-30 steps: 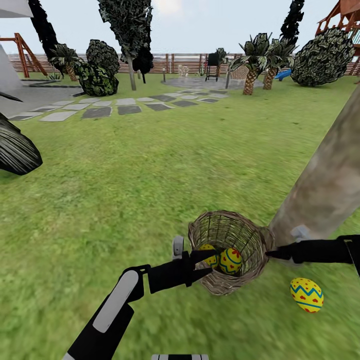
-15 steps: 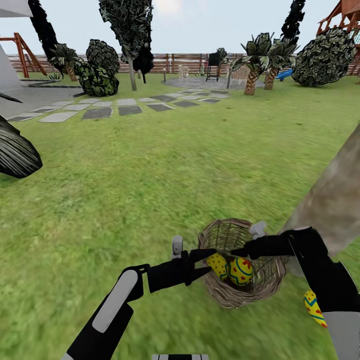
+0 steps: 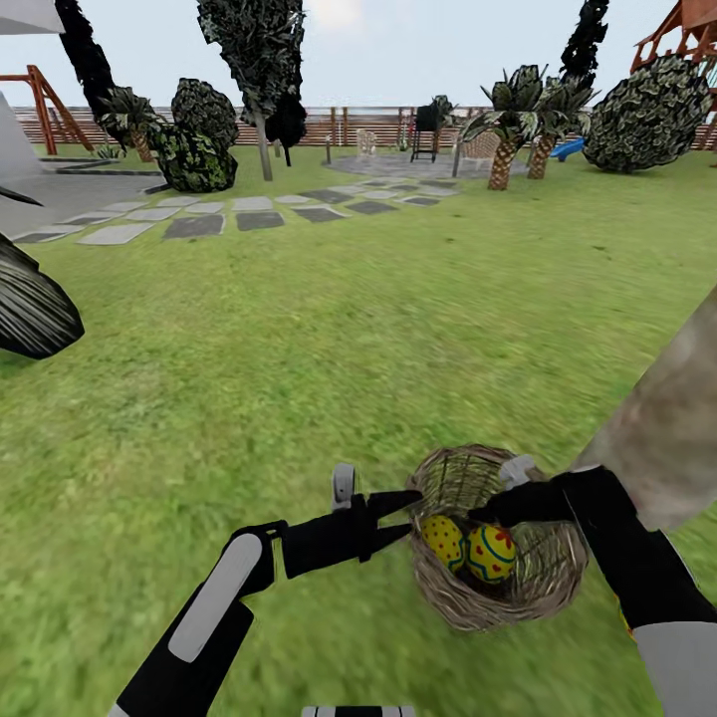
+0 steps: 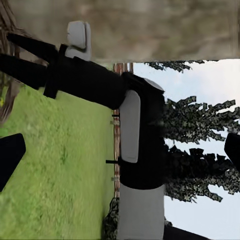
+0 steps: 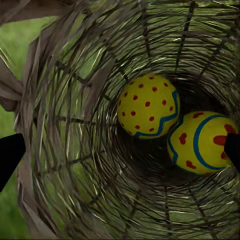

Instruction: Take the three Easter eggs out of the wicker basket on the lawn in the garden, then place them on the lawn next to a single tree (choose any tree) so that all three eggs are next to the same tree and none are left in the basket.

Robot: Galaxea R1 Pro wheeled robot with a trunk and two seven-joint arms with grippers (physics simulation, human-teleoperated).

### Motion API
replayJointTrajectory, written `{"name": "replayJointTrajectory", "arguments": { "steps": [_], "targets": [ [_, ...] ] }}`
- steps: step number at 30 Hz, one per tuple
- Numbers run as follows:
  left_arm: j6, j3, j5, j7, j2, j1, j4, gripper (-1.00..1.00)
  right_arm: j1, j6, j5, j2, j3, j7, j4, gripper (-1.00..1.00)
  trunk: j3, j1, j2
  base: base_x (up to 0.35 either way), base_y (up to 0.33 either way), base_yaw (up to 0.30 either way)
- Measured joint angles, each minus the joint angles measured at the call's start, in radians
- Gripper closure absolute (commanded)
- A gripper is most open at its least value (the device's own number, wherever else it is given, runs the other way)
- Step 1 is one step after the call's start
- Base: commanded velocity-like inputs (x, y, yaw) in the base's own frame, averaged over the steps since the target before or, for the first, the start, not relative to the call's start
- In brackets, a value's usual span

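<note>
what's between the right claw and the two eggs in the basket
Nothing but open air inside the wicker basket. The right wrist view looks straight past the open right claw at both eggs, one partly hidden by a fingertip.

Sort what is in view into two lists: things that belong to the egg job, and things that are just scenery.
Belongs to the job:
- brown open-weave wicker basket
- two yellow dotted Easter eggs inside it
- thick pale grey-brown tree trunk beside the basket
- green lawn
- right gripper at the basket mouth
- left gripper at its rim

Just scenery:
- grey stepping stones
- short palms
- wooden slat fence
</note>
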Motion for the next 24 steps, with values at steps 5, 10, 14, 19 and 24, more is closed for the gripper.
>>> {"name": "replayJointTrajectory", "arguments": {
  "steps": [5,10,14,19,24],
  "targets": [
    [0.003,0.071,0.030,0.000,0.036,-0.002,-0.018,-1.00,0.000,-0.008,-0.003,0.031,0.000,-0.101,0.019,-1.00,0.000,0.000,0.000,0.281,0.173,0.000],
    [0.011,0.158,0.045,0.000,0.069,-0.001,-0.017,-1.00,0.000,-0.030,0.001,0.063,0.000,-0.123,0.090,-1.00,0.000,0.000,0.000,0.216,0.132,0.000],
    [0.007,0.166,0.046,-0.001,0.076,-0.001,-0.016,-1.00,0.000,-0.046,-0.001,0.065,0.000,-0.181,0.146,-1.00,0.000,0.000,0.000,0.028,0.017,0.000],
    [0.004,0.163,0.048,-0.011,0.074,0.000,-0.016,-1.00,0.000,-0.044,-0.008,0.068,0.000,-0.306,0.169,-1.00,0.000,0.000,0.000,0.002,0.001,0.000],
    [0.005,0.162,0.046,-0.069,0.077,0.000,-0.014,-1.00,0.000,-0.044,-0.009,0.067,-0.001,-0.363,0.231,-1.00,-0.012,0.016,-0.028,0.000,0.000,0.000]
  ]
}}
